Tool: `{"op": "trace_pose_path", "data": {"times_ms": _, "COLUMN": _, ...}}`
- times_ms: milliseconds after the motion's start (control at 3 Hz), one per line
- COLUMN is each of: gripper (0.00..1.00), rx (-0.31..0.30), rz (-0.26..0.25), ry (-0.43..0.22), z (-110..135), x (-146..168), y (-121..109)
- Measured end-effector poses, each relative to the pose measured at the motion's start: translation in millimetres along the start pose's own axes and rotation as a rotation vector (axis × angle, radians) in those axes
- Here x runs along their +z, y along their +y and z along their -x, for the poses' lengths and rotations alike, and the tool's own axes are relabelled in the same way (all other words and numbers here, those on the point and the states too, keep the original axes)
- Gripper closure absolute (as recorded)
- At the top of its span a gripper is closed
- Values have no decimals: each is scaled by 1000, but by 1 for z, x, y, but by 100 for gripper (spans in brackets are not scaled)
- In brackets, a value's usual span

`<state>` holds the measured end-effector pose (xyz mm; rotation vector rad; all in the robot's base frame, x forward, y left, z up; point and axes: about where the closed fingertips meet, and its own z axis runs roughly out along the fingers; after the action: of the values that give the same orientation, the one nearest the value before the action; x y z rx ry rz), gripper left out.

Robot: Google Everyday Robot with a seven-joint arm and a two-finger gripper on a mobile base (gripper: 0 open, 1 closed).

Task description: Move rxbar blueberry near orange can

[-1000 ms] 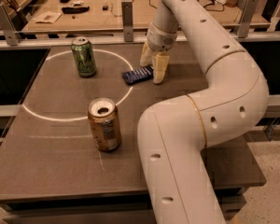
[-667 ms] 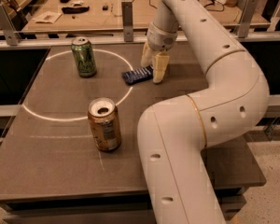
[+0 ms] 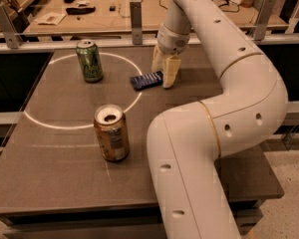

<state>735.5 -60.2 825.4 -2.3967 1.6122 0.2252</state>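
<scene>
The rxbar blueberry [image 3: 145,80], a flat dark blue wrapper, lies on the table right of centre, at the right rim of a white circle. My gripper [image 3: 164,72] comes down from above at the bar's right end, with one finger on each side of it, not yet closed on the end. The bar rests flat on the table. The orange can [image 3: 111,133] stands upright and opened, nearer the front, well apart from the bar and to its lower left.
A green can [image 3: 89,60] stands at the back left, inside the white circle [image 3: 45,123] marked on the brown table [image 3: 50,183]. My large white arm [image 3: 229,98] covers the table's right side. A rail and another bench lie behind.
</scene>
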Motion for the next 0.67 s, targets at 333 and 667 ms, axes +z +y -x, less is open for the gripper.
{"op": "trace_pose_path", "data": {"times_ms": 333, "gripper": 52, "rx": 0, "rz": 0, "ry": 0, "z": 0, "x": -1, "y": 0}}
{"op": "trace_pose_path", "data": {"times_ms": 667, "gripper": 52, "rx": 1, "rz": 0, "ry": 1, "z": 0, "x": -1, "y": 1}}
